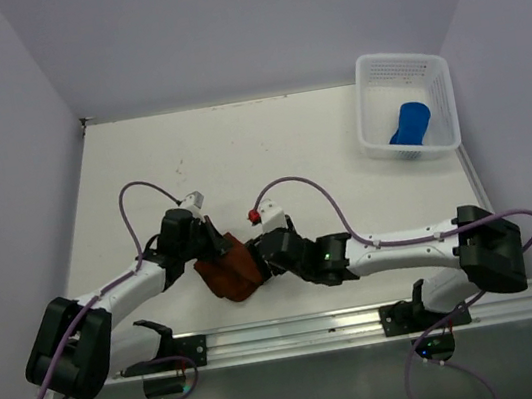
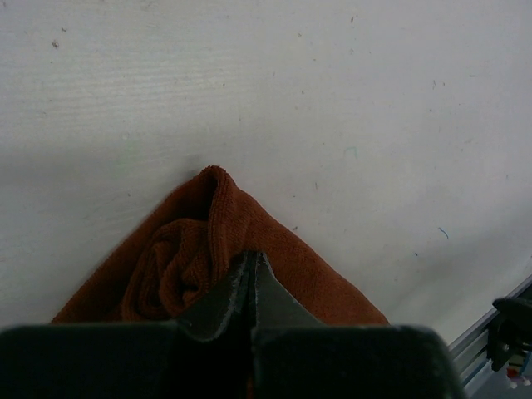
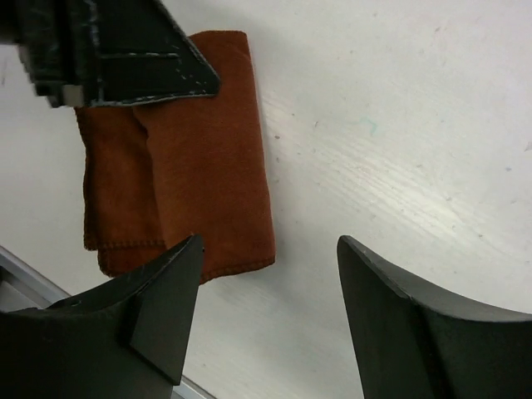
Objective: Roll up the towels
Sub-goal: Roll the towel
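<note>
Towels first: the rust-brown towel (image 1: 229,274) lies on the counter (image 1: 238,153) near the front edge, right between the two arms. From the right wrist it reads as a folded oblong (image 3: 208,166) lying flat, with a lengthwise layer overlapping along one side. The left wrist view catches it end-on (image 2: 208,216), coming to a peak, with a curled spiral of cloth tucked just left of the fingers.

The left hand (image 1: 216,255) is down on it, its fingers (image 2: 237,287) pressed tight together, tips (image 2: 252,259) resting on the cloth. Whether a fold is pinched between them, I can't tell. Those same dark fingers (image 3: 150,58) reach in over the far end of the towel in the right wrist view.

The right hand (image 1: 261,266) comes in from the other side with its fingers (image 3: 166,307) spread wide, gripping nothing. One fingertip sits over the near corner of the towel, the other over bare counter (image 3: 399,125), and the gap (image 3: 268,241) frames the towel's long edge.

The royal blue towel (image 1: 409,123) is well apart, at the far right of the counter, already a tight roll lying inside the white perforated basket (image 1: 366,113).

A metal rail (image 1: 366,317) runs along the front edge, carrying both arm bases.
</note>
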`<control>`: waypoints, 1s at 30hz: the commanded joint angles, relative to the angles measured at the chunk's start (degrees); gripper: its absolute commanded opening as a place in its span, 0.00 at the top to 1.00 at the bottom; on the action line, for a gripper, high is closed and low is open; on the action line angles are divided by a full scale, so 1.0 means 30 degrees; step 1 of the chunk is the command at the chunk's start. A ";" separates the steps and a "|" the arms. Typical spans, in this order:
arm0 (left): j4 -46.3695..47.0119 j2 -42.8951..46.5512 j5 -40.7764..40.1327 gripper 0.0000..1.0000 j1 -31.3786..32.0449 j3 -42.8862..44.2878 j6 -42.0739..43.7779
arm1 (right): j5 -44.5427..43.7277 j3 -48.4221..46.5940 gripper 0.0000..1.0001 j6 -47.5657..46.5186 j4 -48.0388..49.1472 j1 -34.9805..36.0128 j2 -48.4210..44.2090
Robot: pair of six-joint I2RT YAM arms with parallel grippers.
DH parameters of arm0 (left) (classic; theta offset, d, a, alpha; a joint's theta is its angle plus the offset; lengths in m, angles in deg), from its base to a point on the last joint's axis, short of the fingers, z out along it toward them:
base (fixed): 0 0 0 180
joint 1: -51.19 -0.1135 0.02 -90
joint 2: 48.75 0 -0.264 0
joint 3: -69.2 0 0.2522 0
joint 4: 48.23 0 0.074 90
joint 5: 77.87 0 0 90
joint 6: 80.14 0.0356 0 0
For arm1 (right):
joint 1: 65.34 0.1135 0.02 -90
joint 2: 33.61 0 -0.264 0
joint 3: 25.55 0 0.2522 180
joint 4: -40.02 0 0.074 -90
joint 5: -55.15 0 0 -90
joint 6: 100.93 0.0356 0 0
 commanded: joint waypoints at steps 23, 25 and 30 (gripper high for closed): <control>-0.0415 0.0239 -0.0237 1.00 0.0090 -0.0658 -0.0128 | 1.0149 0.3047 0.49 0.4101 0.7053 -0.3958 0.2678; -0.0298 0.0356 -0.0208 1.00 0.0090 -0.0687 -0.0159 | 1.0150 0.2901 0.60 0.3925 0.6937 -0.3958 0.2708; -0.0239 0.0356 -0.0061 1.00 0.0090 -0.0337 -0.0217 | 0.8838 0.2754 0.97 0.3046 0.6118 -0.3842 0.2123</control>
